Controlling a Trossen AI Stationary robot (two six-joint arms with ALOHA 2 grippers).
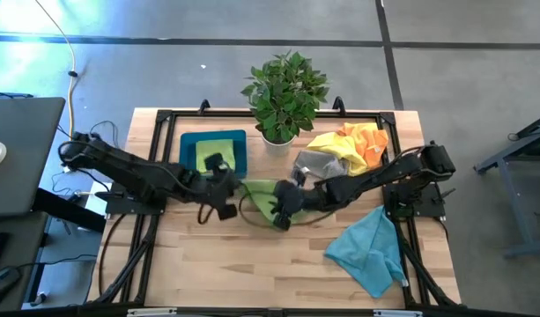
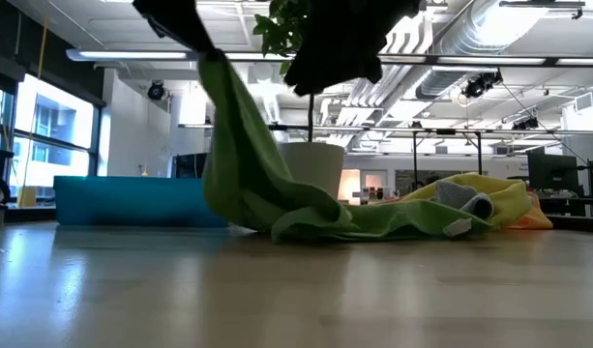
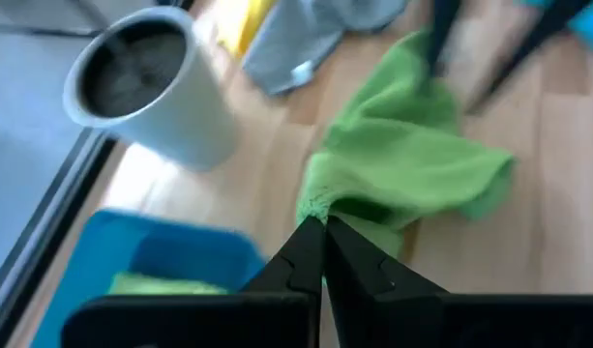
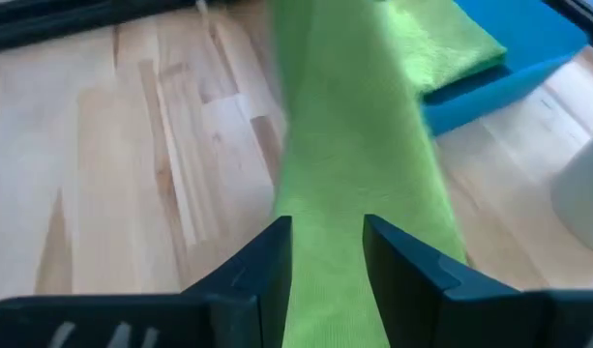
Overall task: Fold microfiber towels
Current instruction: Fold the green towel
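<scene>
A lime green microfiber towel [image 1: 262, 201] lies mid-table between my two grippers. My left gripper [image 3: 323, 230] is shut on one end of it and holds that end up [image 2: 207, 68]. The rest slopes down and lies crumpled on the wood [image 2: 373, 220]. My right gripper [image 4: 327, 253] is open, and a band of the green towel [image 4: 344, 174] runs between its fingers. Another green towel [image 1: 215, 151] lies in the blue tray [image 1: 188, 150]. Yellow, orange and grey towels [image 1: 349, 148] are piled at the far right. A teal towel [image 1: 371, 251] lies near right. My left gripper pinches a bunched edge of the green towel [image 3: 315, 205] between its two fingertips, slanting down from the table's left. That end is lifted; the cloth hangs slack below the fingers, its other end on the table. My right gripper: whether its open fingers touch the towel band, I cannot tell.
A potted plant in a white pot [image 1: 283, 88] stands at the far middle, just behind the green towel. The blue tray sits far left of centre. Bare wood [image 1: 252, 264] stretches along the near side.
</scene>
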